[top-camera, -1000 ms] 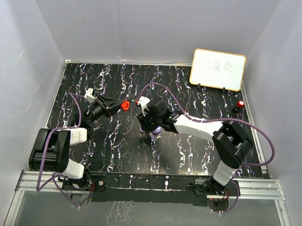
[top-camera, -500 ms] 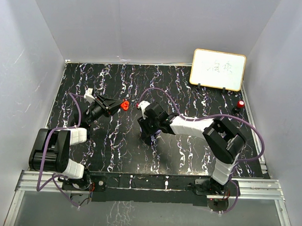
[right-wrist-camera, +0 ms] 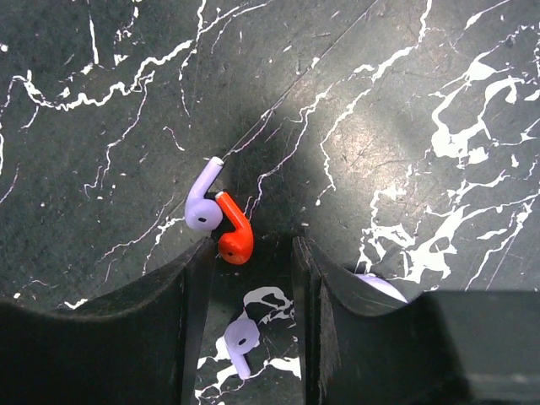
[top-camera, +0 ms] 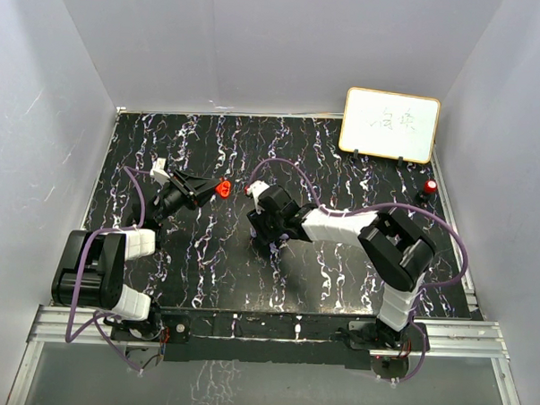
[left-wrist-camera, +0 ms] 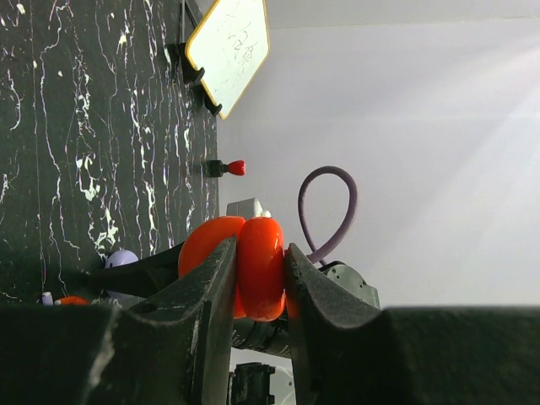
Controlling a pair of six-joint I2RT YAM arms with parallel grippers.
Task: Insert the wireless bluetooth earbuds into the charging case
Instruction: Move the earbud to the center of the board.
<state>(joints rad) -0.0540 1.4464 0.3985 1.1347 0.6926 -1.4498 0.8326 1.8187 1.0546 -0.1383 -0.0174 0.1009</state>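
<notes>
Over the black marbled table [top-camera: 204,271], the right gripper [right-wrist-camera: 253,246] hangs half open and empty. It has slid slightly left since a second ago. The left gripper [left-wrist-camera: 260,249] stays clamped on the red charging case [left-wrist-camera: 261,287]. The red earbud [right-wrist-camera: 234,239] lies at the right fingertips, touching 1 purple earbud [right-wrist-camera: 201,207].

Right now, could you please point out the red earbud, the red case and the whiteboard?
red earbud [right-wrist-camera: 235,243]: right wrist view, its rounded head.
red case [left-wrist-camera: 260,268]: left wrist view, its edge.
whiteboard [top-camera: 390,124]: top view, its middle.
</notes>
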